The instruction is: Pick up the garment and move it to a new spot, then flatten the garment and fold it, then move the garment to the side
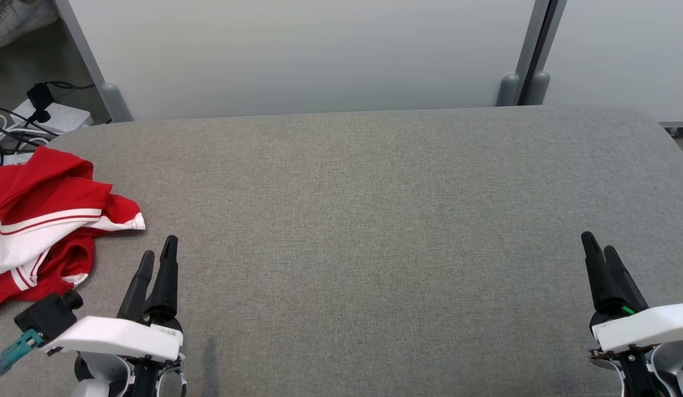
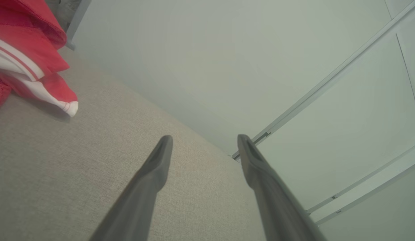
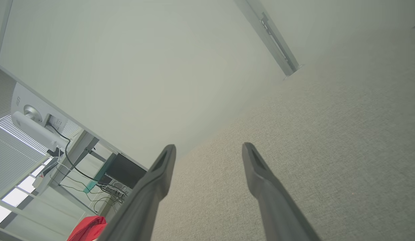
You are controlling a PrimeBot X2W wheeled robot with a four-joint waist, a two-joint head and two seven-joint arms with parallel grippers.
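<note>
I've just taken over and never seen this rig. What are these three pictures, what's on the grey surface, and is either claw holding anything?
The wide picture is from the robot's head, looking down at a grey fabric table. The dark two-fingered tools at its bottom corners are the left claw and right claw. The other two pictures come from wrist cameras, each looking along its own claw's fingers. Both claws are open and empty. A crumpled red and white garment lies at the table's left edge, near the left claw, untouched.

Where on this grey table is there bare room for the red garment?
The table is bare across its middle, from the left gripper to the right gripper and back to the white panels. Only its left edge is crowded, by the crumpled garment.
</note>
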